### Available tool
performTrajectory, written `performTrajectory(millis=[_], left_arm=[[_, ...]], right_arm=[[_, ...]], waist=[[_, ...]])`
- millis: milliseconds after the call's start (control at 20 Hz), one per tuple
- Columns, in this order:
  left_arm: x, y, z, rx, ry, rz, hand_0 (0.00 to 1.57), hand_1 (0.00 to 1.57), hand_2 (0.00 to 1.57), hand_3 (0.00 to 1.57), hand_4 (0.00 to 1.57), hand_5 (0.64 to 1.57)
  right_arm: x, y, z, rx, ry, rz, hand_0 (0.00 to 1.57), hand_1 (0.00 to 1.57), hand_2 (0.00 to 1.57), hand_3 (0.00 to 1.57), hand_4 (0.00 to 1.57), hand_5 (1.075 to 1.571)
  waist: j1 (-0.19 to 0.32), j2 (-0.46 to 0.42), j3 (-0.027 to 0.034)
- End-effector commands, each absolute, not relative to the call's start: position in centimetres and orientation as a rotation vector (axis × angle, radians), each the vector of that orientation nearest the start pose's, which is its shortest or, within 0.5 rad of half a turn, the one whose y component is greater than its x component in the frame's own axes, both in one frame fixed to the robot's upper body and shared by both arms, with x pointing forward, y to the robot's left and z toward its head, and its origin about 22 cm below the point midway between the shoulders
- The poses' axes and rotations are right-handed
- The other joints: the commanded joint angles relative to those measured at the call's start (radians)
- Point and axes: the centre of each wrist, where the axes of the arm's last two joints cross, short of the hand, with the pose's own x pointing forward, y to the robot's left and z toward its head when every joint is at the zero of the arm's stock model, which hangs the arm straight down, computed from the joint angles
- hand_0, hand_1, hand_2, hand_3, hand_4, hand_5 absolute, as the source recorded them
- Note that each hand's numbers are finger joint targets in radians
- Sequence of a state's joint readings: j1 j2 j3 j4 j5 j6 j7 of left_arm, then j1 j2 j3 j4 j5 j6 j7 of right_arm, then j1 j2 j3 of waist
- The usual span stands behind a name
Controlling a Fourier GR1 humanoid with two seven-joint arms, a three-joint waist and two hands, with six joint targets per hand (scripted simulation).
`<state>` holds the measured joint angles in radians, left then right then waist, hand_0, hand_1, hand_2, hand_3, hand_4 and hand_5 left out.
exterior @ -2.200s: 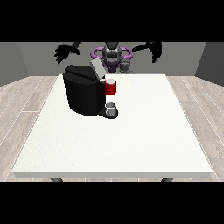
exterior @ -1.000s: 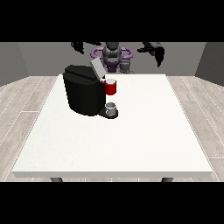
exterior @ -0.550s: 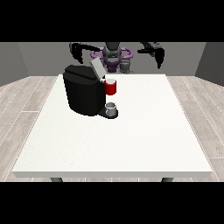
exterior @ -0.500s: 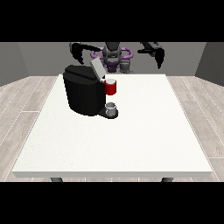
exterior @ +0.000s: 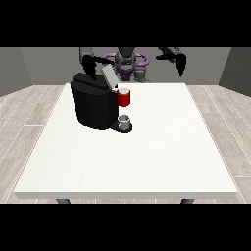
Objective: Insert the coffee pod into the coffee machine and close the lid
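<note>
A large white table (exterior: 147,162) is filling the middle of the frame, its far edge running across the upper part and its near edge lying low, and most of its top is lying bare: the whole right half and the broad near stretch are giving open room, while the only cluster is sitting in the upper left. There a black coffee machine (exterior: 93,100) is standing well inside the left edge and just short of the far edge, with its grey lid (exterior: 109,76) tilting up and open at the top. A red thing at the machine (exterior: 124,97) is showing on the machine's right face, and below it a grey thing (exterior: 124,120) is sitting on the machine's base; whether that is the pod cannot be told. Behind the far edge the robot (exterior: 128,62) is standing at the top centre. The hand at the view's left (exterior: 89,66) is hanging over the top of the machine, just left of the lid, fingers pointing down and seemingly relaxed rather than closed round anything. The hand at the view's right (exterior: 179,61) is hovering beyond the far edge at the upper right, well apart from the machine, fingers drooping down and holding nothing.
</note>
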<state>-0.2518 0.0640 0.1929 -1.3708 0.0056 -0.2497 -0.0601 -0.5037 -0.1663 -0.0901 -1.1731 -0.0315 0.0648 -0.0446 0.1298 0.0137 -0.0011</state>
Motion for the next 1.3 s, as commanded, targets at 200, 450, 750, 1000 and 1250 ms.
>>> performTrajectory(millis=[200,450,750,1000,1250], left_arm=[[31.0,26.7,4.1,-0.072,-1.681,-0.143,0.0,0.0,0.0,0.0,0.0,1.571],[30.6,26.5,3.4,-0.073,-1.702,-0.147,0.0,0.0,0.0,0.0,0.0,1.571],[30.2,27.2,1.1,-0.034,-1.716,-0.118,0.0,0.0,0.0,0.0,0.0,1.571],[30.7,27.0,2.4,-0.04,-1.713,-0.107,0.0,0.0,0.0,0.0,0.13,1.571],[30.4,27.9,2.2,-0.046,-1.666,-0.136,0.0,0.0,0.0,0.0,0.15,1.571]], right_arm=[[38.7,-24.1,7.9,0.01,-1.71,0.211,0.0,0.0,0.0,0.0,0.0,1.571],[38.6,-22.6,6.2,-0.02,-1.732,0.25,0.0,0.0,0.0,0.0,0.0,1.571],[39.2,-20.3,8.1,0.033,-1.74,0.325,0.0,0.0,0.0,0.0,0.0,1.571],[39.5,-19.4,8.0,0.02,-1.752,0.328,0.0,0.0,0.0,0.0,0.0,1.571],[39.9,-19.1,9.2,0.008,-1.744,0.378,0.0,0.0,0.0,0.0,0.21,1.571]], waist=[[-0.001,0.058,0.0013],[0.007,0.082,0.0013],[-0.018,0.095,0.001],[-0.001,0.076,0.0011],[0.009,0.046,0.0011]])
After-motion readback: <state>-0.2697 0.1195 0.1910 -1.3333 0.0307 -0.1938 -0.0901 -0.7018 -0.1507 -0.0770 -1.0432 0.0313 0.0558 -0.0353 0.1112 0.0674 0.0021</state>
